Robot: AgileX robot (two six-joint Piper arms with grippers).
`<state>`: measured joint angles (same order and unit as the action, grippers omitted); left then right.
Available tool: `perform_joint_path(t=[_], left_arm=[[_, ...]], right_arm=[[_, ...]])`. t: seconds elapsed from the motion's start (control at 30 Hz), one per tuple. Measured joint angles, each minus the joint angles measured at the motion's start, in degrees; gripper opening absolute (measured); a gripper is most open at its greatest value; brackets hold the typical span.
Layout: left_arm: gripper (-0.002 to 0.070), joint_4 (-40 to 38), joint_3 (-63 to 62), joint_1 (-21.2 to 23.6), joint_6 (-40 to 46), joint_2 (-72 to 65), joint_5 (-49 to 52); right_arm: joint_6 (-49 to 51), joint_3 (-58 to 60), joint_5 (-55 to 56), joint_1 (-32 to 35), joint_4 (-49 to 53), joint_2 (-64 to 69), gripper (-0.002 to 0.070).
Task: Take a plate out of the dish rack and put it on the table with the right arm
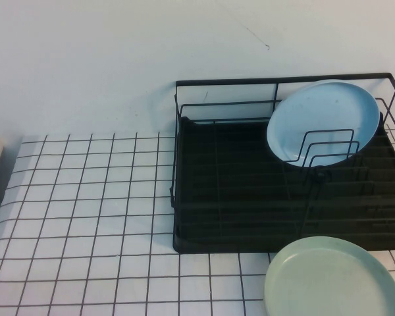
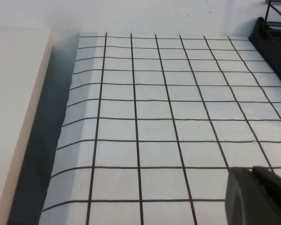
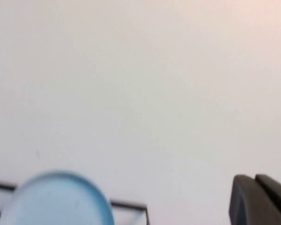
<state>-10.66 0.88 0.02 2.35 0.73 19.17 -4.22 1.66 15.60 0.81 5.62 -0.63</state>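
Observation:
The light sky-blue plate stands tilted on edge against the upright dividers at the back right of the black wire dish rack. The rack sits on the white gridded table. Neither arm shows in the high view. In the right wrist view my right gripper is shut and empty, well away from the plate and the rack's top wire, facing the white wall. In the left wrist view my left gripper is shut and empty above the table, with the rack's corner far off.
A pale mint-green plate lies flat on the table in front of the rack, at the front right. A beige ledge borders the table's left edge. The white wall stands behind the rack.

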Motion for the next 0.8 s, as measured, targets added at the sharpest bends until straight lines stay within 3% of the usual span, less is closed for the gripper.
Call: perform_joint_path(t=[0.2,0.4,0.5,0.63,0.8], left_arm=[[-0.0003,0.0,0.0,0.0,0.16,0.0,0.0],[-0.0003,0.0,0.0,0.0,0.16,0.0,0.0],[-0.0003,0.0,0.0,0.0,0.16,0.0,0.0],[-0.0003,0.0,0.0,0.0,0.16,0.0,0.0],[-0.0003,0.0,0.0,0.0,0.16,0.0,0.0]], right_arm=[[1.17,0.0,16.31,0.0,-0.23,-0.09,-0.0004],[0.17,0.0,18.24,0.0,-1.31,-0.09,-0.0004],[-0.62,-3.21,6.92,0.0,-1.81,-0.09,-0.0004],[-0.84,-12.29,-16.56,0.0,-1.83,0.18,-0.0004],[-2.02,-24.63,-40.03,0.0,-2.36,9.12,-0.0004]])
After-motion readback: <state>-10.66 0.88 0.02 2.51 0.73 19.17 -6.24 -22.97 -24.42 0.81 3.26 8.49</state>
